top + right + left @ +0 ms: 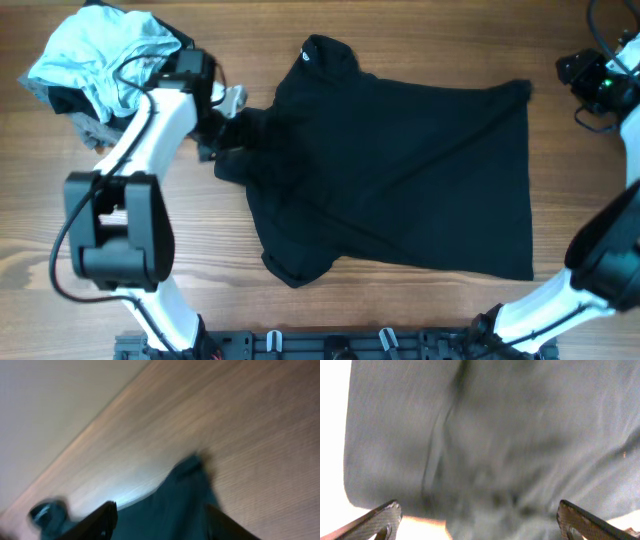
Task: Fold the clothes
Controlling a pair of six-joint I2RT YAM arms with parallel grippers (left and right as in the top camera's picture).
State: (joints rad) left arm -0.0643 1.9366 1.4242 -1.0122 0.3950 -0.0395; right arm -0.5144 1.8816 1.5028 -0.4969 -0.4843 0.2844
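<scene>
Listing left to right across the table (300, 310).

Item 1, far left corner: one light-blue garment (100, 50), bunched on top of one grey garment (88, 130). Neither belongs to the task.

Item 2: one left gripper (480, 524), jaws spread wide and holding nothing. It hangs over the rumpled left edge of the shirt, and cloth fills its wrist view.

Item 3, centre of the table: one black shirt (400, 170), spread mostly flat. The collar lies toward the left. The left side is creased and the right edge lies straight.

- Handling, as judged: soft, light and limp, with no stiffness to keep a fold. It is likely to drag and wrinkle on the wood rather than slide cleanly.
- Best hold: pinch an edge or corner, such as the hem corners at right or the bunched cloth at left, and lift before carrying it over.

Item 4, far right: one right gripper (161, 512), fingers parted and nothing between them. It sits near the shirt's far right corner, apart from the cloth.
</scene>
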